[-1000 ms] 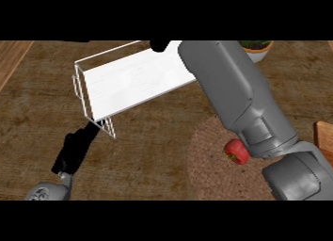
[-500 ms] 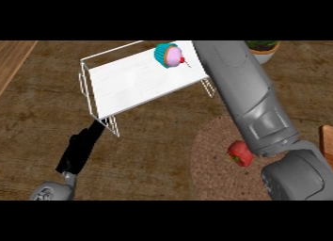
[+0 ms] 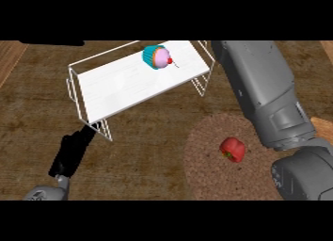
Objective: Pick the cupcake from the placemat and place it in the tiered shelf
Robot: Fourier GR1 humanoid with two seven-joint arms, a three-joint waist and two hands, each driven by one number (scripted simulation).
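Since the earlier frame, the cupcake (image 3: 156, 57) is uncovered, tipped sideways on the tiered shelf (image 3: 121, 92). Right hand is unseen; left hand (image 3: 72, 153), fingers straight, rests below-left.

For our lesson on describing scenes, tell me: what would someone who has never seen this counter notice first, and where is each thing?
The eye goes first to the cupcake, teal with pink icing, lying tilted on the top of the white wire shelf near its far right corner. Next comes the big grey right arm stretching up the right side, and the small red pepper on the round woven placemat beside it. The black left hand rests at lower left, fingers straight.
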